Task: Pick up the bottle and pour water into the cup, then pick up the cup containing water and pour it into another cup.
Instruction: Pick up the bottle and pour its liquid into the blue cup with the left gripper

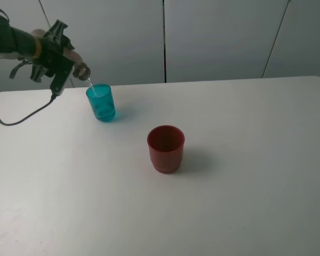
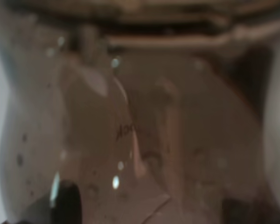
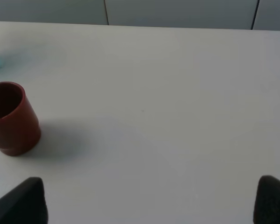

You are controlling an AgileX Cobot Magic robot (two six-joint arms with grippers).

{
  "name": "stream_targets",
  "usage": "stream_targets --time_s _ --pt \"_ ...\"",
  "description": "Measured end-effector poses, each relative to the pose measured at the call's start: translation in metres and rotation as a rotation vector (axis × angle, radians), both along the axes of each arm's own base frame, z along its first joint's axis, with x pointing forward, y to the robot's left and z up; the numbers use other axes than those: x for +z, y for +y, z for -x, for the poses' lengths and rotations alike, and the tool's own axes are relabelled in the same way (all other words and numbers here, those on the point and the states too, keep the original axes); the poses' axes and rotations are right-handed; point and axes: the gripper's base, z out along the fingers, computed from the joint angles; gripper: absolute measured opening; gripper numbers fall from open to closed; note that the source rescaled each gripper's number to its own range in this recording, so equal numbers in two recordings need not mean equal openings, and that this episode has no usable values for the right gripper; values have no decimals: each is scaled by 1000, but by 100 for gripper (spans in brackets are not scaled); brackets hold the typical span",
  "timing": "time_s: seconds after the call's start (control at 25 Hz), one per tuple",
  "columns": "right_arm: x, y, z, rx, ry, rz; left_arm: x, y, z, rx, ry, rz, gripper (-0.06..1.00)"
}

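Tilting mouth-down above the far left of the table, the bottle shows little more than its threaded neck in the high view. Most of its body is hidden inside the left gripper, whose jaws are clamped on it. A thin stream of water falls from the mouth into the cup, upright just below the neck; its water level is hard to read through the teal wall. The left wrist view is filled by blurred smoky plastic with droplets. Nearer the middle another cup stands upright, well apart from the teal one, its inside shadowed. The right gripper is cut off by the picture's edge: only two dark fingertips show, spread wide with nothing between them.
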Motion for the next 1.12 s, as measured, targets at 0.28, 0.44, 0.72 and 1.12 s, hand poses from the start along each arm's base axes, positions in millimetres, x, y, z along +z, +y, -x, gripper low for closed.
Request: stream_targets --time_s 0.28,0.44,0.72,1.12 --pt "0 0 0 0 0 0 0 0 0 -22 -4 -30 24" --pt "0 0 0 0 0 0 1 0 0 -23 -7 -29 24" --pt "0 0 0 0 0 0 11 -2 -6 -32 -42 -21 24" --pt "0 0 0 0 0 0 15 -4 -8 -59 -59 -25 24"
